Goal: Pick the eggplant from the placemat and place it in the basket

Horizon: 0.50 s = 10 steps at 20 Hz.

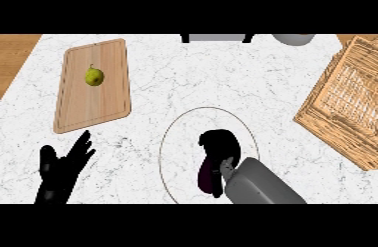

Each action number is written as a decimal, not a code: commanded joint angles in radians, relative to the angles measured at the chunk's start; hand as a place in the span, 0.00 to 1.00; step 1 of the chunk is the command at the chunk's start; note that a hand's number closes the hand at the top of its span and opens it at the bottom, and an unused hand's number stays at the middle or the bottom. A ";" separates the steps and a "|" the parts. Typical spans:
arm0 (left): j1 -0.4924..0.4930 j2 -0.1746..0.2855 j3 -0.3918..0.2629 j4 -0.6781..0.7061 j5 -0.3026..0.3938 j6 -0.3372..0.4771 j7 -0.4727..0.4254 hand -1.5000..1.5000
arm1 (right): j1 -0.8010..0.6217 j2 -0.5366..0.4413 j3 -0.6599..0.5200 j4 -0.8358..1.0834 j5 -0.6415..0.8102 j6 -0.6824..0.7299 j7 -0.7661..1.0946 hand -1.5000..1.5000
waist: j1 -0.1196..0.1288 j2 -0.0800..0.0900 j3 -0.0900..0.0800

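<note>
Nearest at the lower left, the left robot hand (63, 166) rests open, fingers up, on the white marbled surface (221, 76). Beyond it a wooden board (92, 103) carries a pear (93, 75). At centre, the right robot hand (220, 145) curls around the upper end of the dark eggplant (206, 177), which is within the round placemat (177, 141); whether it is lifted yet I cannot tell. The basket (347, 101) sits well apart at the right edge. Held near one end, the eggplant could swing or slip on the way across, or catch the basket's near rim if carried low. No brand, label or writing is readable.
</note>
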 commanded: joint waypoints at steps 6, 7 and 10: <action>-0.017 -0.023 0.000 0.004 -0.019 0.007 0.082 0.50 | -0.011 -0.035 0.011 0.065 0.147 -0.011 -0.179 1.00 | 0.000 0.007 -0.007; -0.043 -0.021 0.019 0.054 -0.011 -0.004 0.063 0.50 | 0.044 -0.013 0.042 -0.044 0.154 0.025 -0.103 1.00 | -0.005 0.006 -0.008; -0.003 -0.053 -0.009 0.055 -0.043 0.011 0.038 0.50 | -0.020 -0.008 -0.028 0.069 0.180 0.000 -0.182 1.00 | 0.000 0.008 -0.008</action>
